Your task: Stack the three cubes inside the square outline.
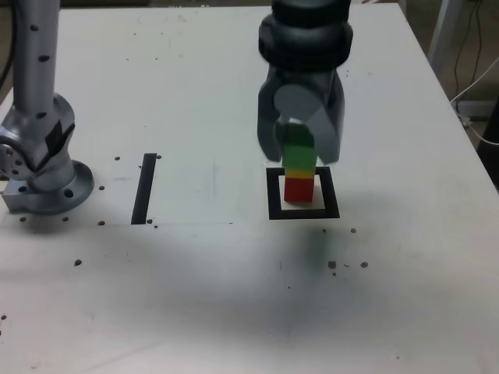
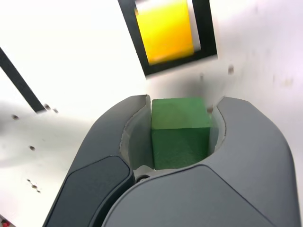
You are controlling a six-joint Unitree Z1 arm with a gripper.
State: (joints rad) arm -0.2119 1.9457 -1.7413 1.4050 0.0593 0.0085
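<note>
In the exterior view a red cube (image 1: 298, 189) stands inside the square outline (image 1: 304, 212), with a yellow cube (image 1: 299, 172) stacked on it. My gripper (image 1: 300, 148) hangs in front of this stack, nearer the exterior camera, shut on the green cube (image 1: 299, 156). That cube is still in front of the yellow one, with a gap between them. In the wrist view the green cube (image 2: 180, 127) is clamped between the two grey jaws of my gripper (image 2: 182, 109). Beyond it are the yellow cube (image 2: 165, 30) and the black outline (image 2: 208, 28). The red cube is hidden there.
A straight black strip (image 1: 144, 187) lies on the white table at the exterior view's left, also seen as the strip (image 2: 19, 80) in the wrist view. The arm's grey base (image 1: 39, 156) stands at the far left. Small dark specks dot the table. Cables (image 1: 475, 93) hang beyond the right edge.
</note>
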